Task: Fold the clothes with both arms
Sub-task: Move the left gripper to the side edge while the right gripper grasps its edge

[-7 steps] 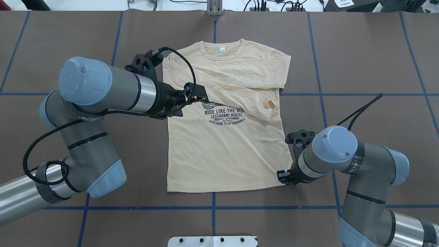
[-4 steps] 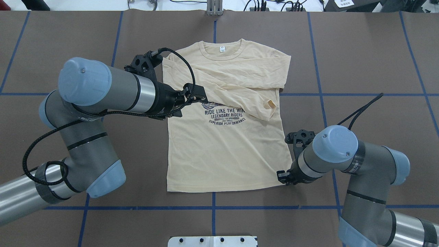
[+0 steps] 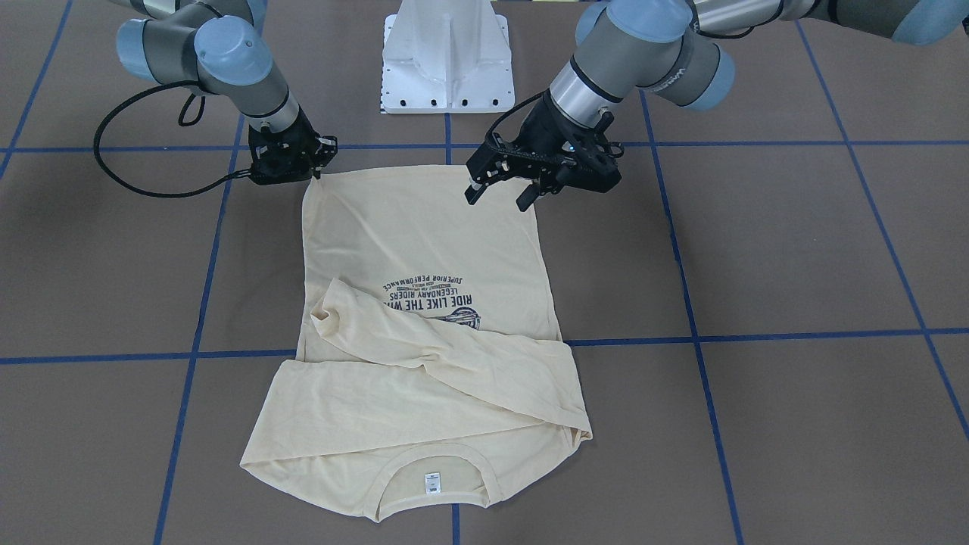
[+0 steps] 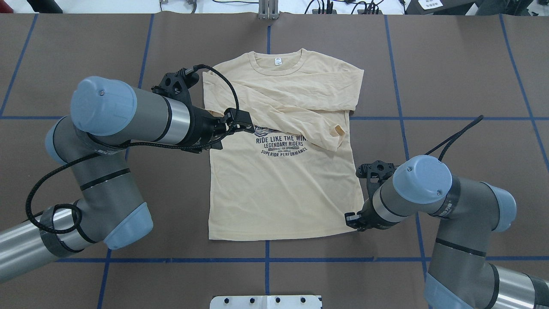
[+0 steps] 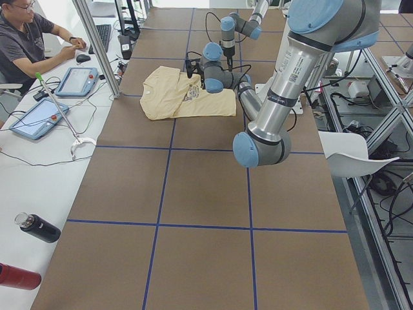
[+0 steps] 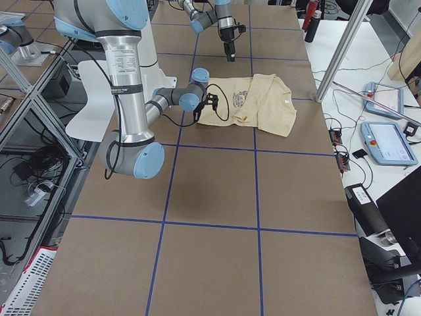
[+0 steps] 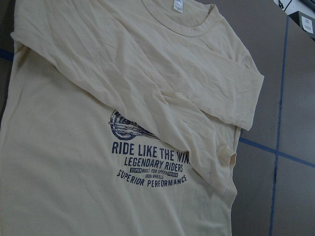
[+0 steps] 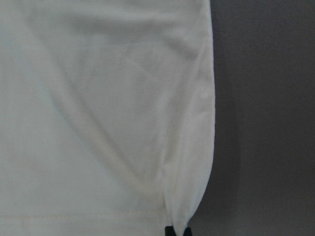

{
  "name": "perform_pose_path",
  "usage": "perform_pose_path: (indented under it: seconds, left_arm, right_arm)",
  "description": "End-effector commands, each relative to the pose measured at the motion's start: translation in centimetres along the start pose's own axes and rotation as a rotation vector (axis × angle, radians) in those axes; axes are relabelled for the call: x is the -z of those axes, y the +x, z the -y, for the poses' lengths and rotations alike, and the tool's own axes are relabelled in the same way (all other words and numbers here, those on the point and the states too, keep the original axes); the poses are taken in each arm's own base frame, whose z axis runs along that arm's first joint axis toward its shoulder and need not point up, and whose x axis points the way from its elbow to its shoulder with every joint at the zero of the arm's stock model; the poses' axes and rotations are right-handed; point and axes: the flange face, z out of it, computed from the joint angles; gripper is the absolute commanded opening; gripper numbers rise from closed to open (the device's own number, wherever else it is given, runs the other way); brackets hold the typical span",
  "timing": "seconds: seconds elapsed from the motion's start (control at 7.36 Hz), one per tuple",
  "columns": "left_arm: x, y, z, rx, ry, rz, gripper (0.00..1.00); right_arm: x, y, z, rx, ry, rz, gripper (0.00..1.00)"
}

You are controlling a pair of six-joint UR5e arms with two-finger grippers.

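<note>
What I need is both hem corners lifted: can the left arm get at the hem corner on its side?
Probably yes: the left tool hangs open above the shirt, and nothing covers or blocks that hem corner, which lies flat.

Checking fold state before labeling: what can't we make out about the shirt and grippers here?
Top of the print: covered by the folded sleeve, overhead and left wrist views.
Neck tag text: too small in every view.
Right gripper fingertips: cut off by the bottom edge of the blurred right wrist view, too small elsewhere.
Left gripper height over the shirt: no view settles it.
</note>
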Motion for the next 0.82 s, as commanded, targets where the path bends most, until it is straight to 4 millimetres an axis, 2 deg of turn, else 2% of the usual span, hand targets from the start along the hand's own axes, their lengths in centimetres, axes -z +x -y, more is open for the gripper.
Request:
perform_pose_path:
  seconds: [0.0,0.27,0.41,0.54,0.68]
  left_arm:
    - [-1.6,-2.6,-2.0,0.005,-0.036,0.046,0.99]
    - [-5.0,-5.9,-7.5,-0.002,-0.053,0.121,0.99]
    - [-6.4,-7.2,-9.1,0.004,-0.058,0.208,0.99]
    - [-7.1,-7.6,-10.4,0.011,-0.071,0.289,0.99]
    - [-6.6,-7.7,-10.8,0.015,-0.066,0.343,0.99]
  right_arm:
    - [0.5,-0.9,0.1,-0.049,0.010,0.019,0.00]
    - [1.6,-1.8,0.6,-0.046,0.025,0.044,0.00]
    - [1.9,-1.7,0.8,-0.049,0.027,0.048,0.00]
    - [2.2,-1.5,1.1,-0.052,0.027,0.050,0.00]
    - [2.6,-1.7,1.1,-0.052,0.029,0.058,0.00]
